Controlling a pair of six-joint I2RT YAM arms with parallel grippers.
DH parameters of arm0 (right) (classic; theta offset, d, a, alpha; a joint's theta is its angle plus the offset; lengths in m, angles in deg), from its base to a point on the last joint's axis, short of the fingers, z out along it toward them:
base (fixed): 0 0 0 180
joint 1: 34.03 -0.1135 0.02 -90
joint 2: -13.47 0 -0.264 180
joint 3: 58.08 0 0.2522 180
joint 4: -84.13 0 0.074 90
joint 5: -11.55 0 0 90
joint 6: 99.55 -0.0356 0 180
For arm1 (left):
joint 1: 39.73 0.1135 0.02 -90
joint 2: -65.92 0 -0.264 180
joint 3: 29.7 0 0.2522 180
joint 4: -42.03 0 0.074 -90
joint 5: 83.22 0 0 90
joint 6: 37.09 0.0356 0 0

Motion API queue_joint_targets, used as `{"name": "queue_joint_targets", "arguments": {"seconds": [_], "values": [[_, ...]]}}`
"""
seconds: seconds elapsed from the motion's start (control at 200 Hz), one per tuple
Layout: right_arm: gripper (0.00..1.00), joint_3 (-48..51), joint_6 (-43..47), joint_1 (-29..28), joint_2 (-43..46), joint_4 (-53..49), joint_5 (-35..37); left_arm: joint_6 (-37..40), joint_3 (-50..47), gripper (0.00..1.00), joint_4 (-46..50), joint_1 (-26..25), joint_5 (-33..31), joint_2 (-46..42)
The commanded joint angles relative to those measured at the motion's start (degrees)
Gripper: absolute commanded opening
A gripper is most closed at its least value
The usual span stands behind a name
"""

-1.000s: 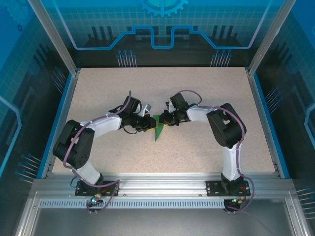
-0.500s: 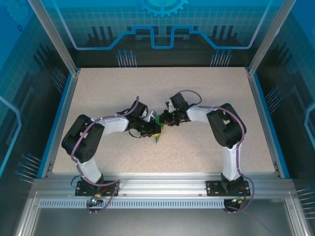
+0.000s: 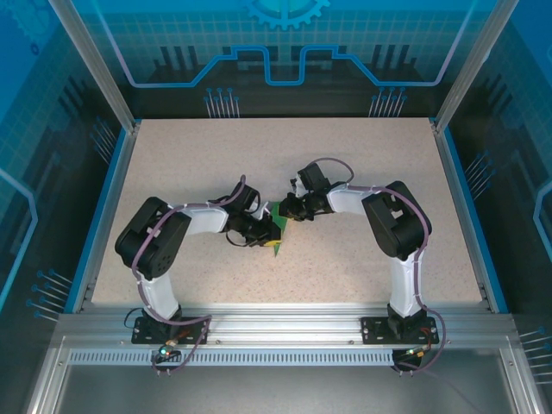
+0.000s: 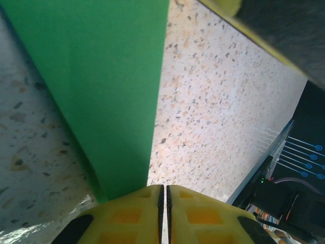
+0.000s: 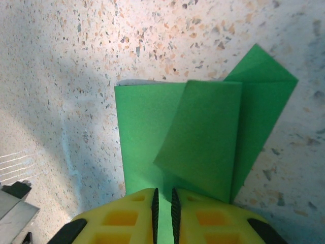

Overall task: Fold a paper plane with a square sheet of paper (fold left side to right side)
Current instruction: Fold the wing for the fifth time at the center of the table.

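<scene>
The green sheet of paper (image 3: 278,242) lies folded into a narrow pointed shape on the table's middle, tip toward the near edge. My left gripper (image 3: 265,231) is low at its left side. In the left wrist view the left gripper (image 4: 162,187) is shut, with bare table showing in the thin slit, and the paper (image 4: 111,91) runs just left of the fingertips. My right gripper (image 3: 288,211) is at the paper's far end. In the right wrist view the right gripper (image 5: 163,190) is nearly shut over the paper (image 5: 193,127), where one flap stands slightly raised.
The speckled table (image 3: 362,164) is ringed by a blue rim (image 3: 457,190) and transparent walls. A yellow and black part of the right gripper (image 4: 274,30) crosses the top right of the left wrist view. A metal rail (image 3: 285,319) with both arm bases runs along the near edge.
The left arm has swung right and its gripper has come down against the paper's left side, covering more of it. The right arm has not moved.
</scene>
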Motion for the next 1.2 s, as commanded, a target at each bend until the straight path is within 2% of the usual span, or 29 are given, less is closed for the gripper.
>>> {"name": "queue_joint_targets", "arguments": {"seconds": [0.0,0.35,0.53,0.63,0.785,0.985,1.195], "values": [[0.18,1.42,1.17,-0.81,-3.16,-6.7,2.52,-0.53,-0.88,0.12,-0.14,-0.32,-0.54,1.15],[0.18,1.47,1.7,-0.79,-2.28,-5.26,1.69,-0.13,-1.83,0.08,0.38,-0.59,-1.85,2.4],[0.18,1.47,2.12,-0.63,0.32,-0.91,-1.36,0.6,-2.17,0.0,1.37,-0.8,-3.3,3.2],[0.18,2.03,2.61,-0.44,3.52,0.87,-1.84,0.83,-2.74,0.0,1.29,-0.83,-3.84,3.62],[0.17,5.06,3.36,-0.02,8.96,1.89,-1.75,1.52,-3.31,0.0,0.77,-0.76,-4.23,3.84],[0.09,12.3,4.85,-0.01,15.01,3.69,-4.0,1.74,-4.32,0.0,-0.92,-0.89,-4.14,3.53],[0.08,15.98,5.04,-1.27,14.82,8.3,-8.34,1.64,-4.64,0.0,-1.2,-0.87,-4.17,3.32]]}}
